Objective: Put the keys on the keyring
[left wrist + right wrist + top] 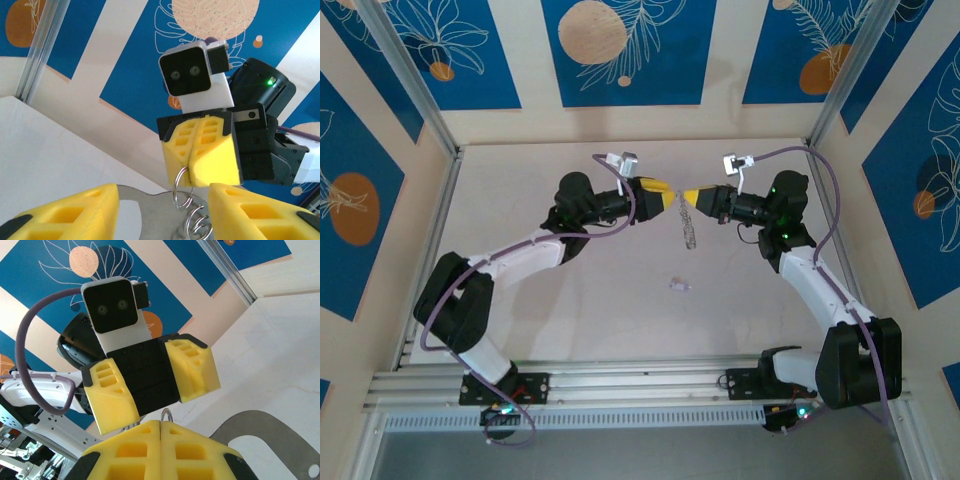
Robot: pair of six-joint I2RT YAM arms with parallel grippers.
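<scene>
Pale surface (570, 300) is carrying a tiny key (678, 285) at centre frame. Above it, the right gripper (688, 197) is clamping its jaws on the blurry keyring (690, 232), while the left gripper (665, 192) is closing its jaws.

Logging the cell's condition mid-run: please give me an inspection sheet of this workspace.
Surface: pale beige tabletop, one key on it.
Job's things: tiny lilac-tinted metal key lies loose; thin silvery wire keyring held aloft between the arms.
Clutter: nothing seen.
Grippers: left gripper half open, closing; right gripper shut on the keyring.
Cables: purple cables along both arms.
Surroundings: blue-and-beige patterned walls, aluminium frame posts.
</scene>
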